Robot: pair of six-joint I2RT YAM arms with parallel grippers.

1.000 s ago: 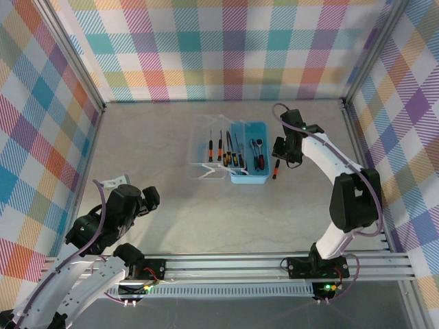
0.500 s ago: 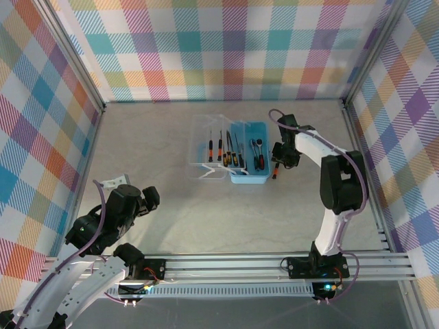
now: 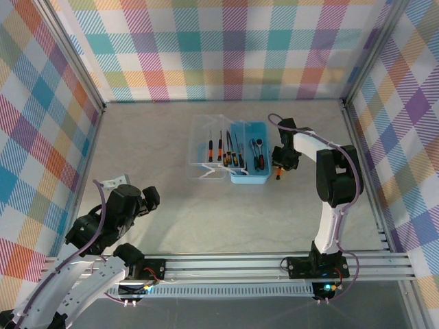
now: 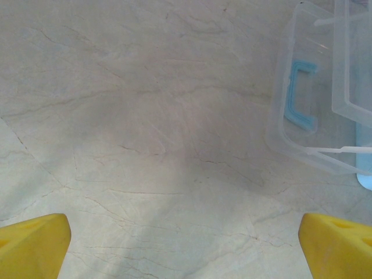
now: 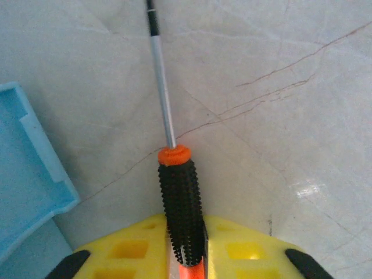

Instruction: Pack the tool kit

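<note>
Quick update from us: the big change over the last second is on the right side. The right gripper (image 3: pixel 283 159) has tucked in beside the light-blue case (image 3: pixel 248 179). Its jaws have narrowed onto the black-and-orange screwdriver (image 5: pixel 179 192) lying just off the case's right wall.

In the wrist view the knurled black handle is squeezed between the two yellow fingers (image 5: pixel 244 247). The shaft points away over the table (image 5: pixel 279 70), and a corner of the case sits at the left edge. So we'd call that a pinch, not a hover. We can't tell whether the screwdriver has left the table yet.

The left gripper (image 3: pixel 145 199) hasn't budged. It's parked well to the left of the case, fingers spread wide with nothing between them. Its camera looks at the clear lid (image 4: pixel 302 133) and its blue handle (image 4: pixel 299 96).

The case sits open, with the lid flopped out to its left. Some slim screwdrivers (image 3: pixel 210 147) lie in the lid, and there are more in the tray next to a red-handled tool (image 3: pixel 259 157).

As far as we can see, that was the only tool loose outside the case, and it's now gripped. We reckon what's left is a short hop leftward into the tray, then shutting the lid. The grip looks to be low on the handle, so the long shaft might swing or snag the case wall on the way over.
</note>
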